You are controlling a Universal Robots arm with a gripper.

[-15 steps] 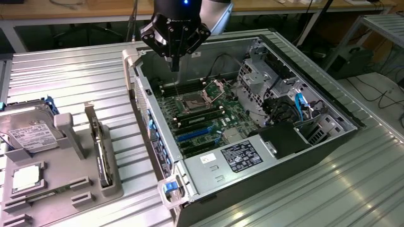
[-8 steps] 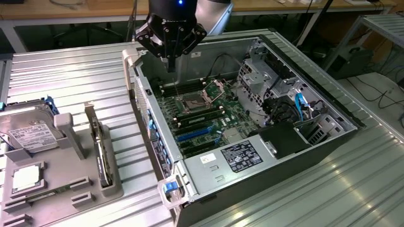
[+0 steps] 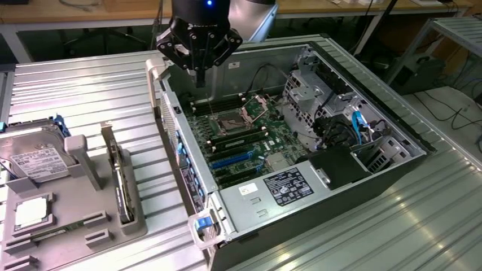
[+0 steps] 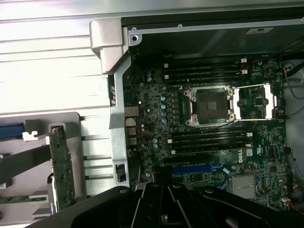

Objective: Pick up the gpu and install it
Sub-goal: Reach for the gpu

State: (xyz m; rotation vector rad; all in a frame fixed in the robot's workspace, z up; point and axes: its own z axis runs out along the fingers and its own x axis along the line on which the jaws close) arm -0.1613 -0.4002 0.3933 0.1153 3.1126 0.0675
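The gpu (image 3: 119, 179) stands on edge in a slot of the grey holder (image 3: 83, 226) on the exterior view's left, beside the open computer case (image 3: 180, 130). In the wrist view it is a thin green card (image 4: 61, 166) seen edge-on. My gripper (image 3: 200, 82) hangs above the case's back corner, over the motherboard (image 3: 241, 141), well apart from the gpu. Its fingers (image 4: 164, 190) are shut with nothing between them. The blue expansion slots (image 4: 194, 168) lie just beyond the fingertips in the wrist view.
A silver hard drive (image 3: 34, 155) and a processor chip (image 3: 30, 212) also sit in the holder. Inside the case are the open processor socket (image 4: 211, 104), memory slots (image 4: 204, 71), a power supply (image 3: 290, 186) and cables (image 3: 354, 127). The case walls rise around the motherboard.
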